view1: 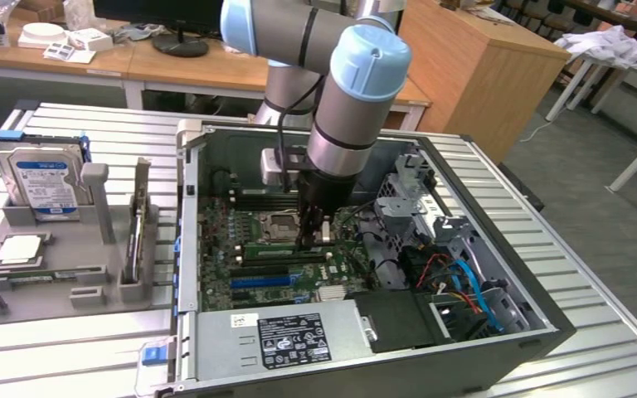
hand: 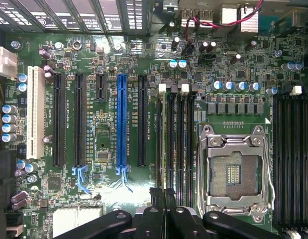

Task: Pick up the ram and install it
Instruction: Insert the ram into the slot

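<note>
The pincer [view1: 316,235] pinches the green ram [view1: 279,246] — right under it sits the motherboard [view1: 225,286], with the CPU socket [view1: 278,224] just beside.

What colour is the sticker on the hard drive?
The label is mostly white, with some blue; the exterior view shows it best.

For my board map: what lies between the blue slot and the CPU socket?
Wrist view: between blue slot and CPU socket lie one black slot and long dark memory slots.
</note>
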`<action>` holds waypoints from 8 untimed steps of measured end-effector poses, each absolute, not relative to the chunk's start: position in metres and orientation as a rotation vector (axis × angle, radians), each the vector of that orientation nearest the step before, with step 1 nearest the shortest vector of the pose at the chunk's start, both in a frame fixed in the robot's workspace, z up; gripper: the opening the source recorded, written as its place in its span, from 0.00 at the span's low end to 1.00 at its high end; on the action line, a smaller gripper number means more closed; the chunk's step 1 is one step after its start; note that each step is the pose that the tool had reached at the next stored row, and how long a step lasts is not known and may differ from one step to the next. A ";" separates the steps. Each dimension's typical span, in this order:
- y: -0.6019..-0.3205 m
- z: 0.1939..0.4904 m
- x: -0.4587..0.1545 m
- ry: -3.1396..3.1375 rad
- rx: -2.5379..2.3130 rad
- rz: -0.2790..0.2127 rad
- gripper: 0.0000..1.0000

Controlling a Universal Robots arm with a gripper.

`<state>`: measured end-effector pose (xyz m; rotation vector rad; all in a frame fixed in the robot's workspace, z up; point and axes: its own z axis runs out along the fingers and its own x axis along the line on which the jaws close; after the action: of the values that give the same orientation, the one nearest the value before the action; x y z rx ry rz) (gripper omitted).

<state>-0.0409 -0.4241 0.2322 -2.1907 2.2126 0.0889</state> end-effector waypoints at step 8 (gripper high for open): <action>-0.424 0.231 -0.041 2.213 -2.191 0.089 0.12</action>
<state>-0.0409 -0.4241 0.2313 -2.1907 2.2128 0.0888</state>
